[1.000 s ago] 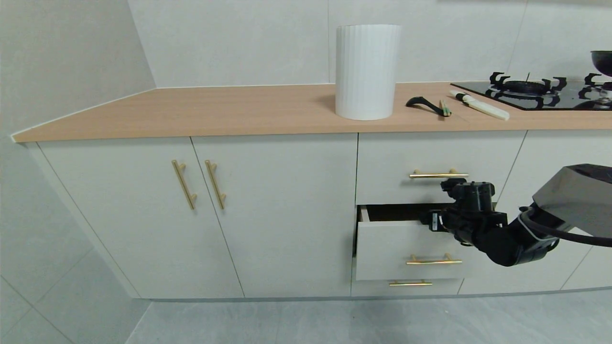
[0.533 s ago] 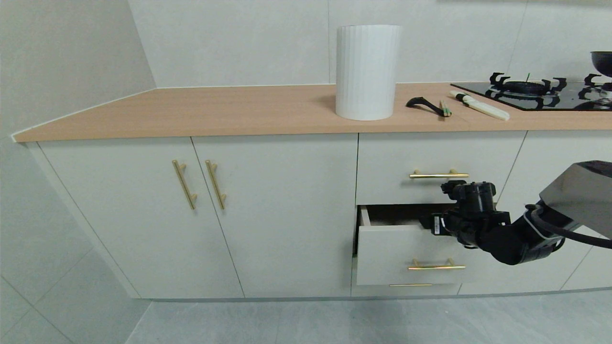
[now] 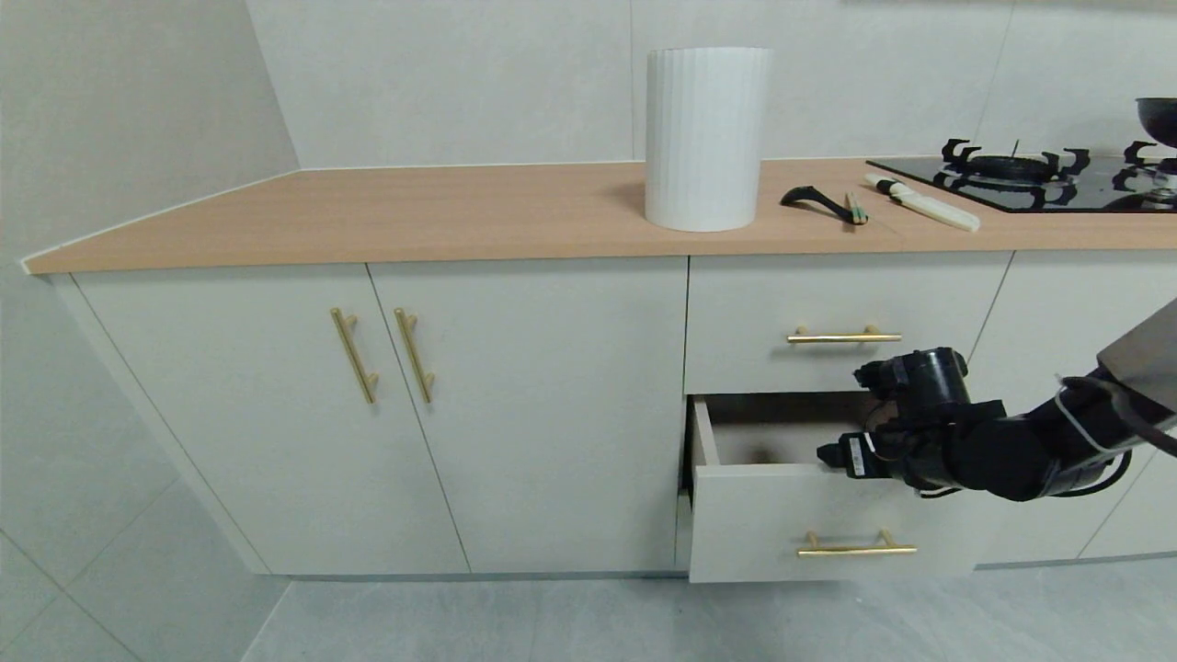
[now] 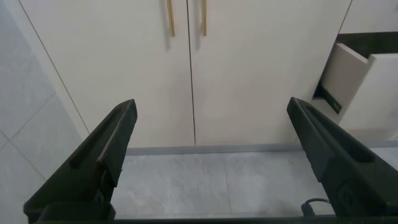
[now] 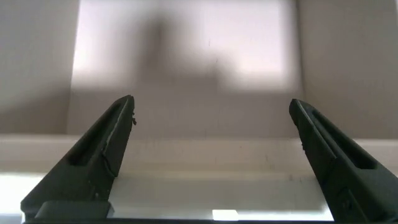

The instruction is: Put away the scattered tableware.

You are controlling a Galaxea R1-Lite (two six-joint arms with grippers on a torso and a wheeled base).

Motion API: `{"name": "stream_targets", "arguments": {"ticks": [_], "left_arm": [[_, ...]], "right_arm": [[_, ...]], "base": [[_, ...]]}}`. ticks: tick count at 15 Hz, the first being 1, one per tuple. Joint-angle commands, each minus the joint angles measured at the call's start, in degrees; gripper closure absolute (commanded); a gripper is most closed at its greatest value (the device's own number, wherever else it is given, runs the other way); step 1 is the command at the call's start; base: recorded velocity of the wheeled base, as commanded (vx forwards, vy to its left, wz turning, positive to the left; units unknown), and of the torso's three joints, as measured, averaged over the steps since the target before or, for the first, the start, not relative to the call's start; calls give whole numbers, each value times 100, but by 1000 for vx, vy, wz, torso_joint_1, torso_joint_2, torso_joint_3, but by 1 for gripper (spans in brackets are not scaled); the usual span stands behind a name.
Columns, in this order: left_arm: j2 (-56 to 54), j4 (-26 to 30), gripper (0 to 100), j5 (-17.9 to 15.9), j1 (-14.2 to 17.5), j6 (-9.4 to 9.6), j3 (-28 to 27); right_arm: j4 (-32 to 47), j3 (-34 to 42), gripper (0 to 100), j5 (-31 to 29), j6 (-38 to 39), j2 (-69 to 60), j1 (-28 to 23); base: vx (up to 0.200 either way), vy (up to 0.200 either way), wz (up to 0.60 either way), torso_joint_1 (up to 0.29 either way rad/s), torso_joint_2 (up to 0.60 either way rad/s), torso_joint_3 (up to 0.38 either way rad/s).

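Wooden countertop (image 3: pixel 368 211) (smooth), boxy open drawer (image 3: pixel 763 515)

On the counter (image 3: pixel 414 211) the canister (image 3: pixel 705 138) stands left of the chopsticks (image 3: pixel 856 210) and knife (image 3: pixel 922 203), above the open drawer (image 3: pixel 782 515).

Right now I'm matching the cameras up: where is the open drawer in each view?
Head view: open drawer lower right, under the shut top drawer.
Left wrist view: it juts out beside the cabinet doors.
Right wrist view: its inside lies ahead, framed by the open right gripper.
Shared landmark: the doors' gold handles, head and left wrist views.
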Motion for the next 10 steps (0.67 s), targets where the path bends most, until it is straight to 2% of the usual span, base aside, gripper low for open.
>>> {"name": "stream_targets", "arguments": {"ticks": [1,4,6,10], "left_arm": [[2,0,0,1,1,-1,1],[2,0,0,1,1,-1,1],[2,0,0,1,1,-1,1],[2,9,0,1,1,-1,1]], "right_arm": [[352,0,0,3,-22,-500,191],[871,44,0,-6,-49,-719,384],[1548,-9,0,-59,-198,-851,481],[1882,-9,0,-85,-207,-913,586]], "base": [[0,0,0,0,0,0],[0,0,0,0,0,0],[0,0,0,0,0,0],[0,0,0,0,0,0]]}}
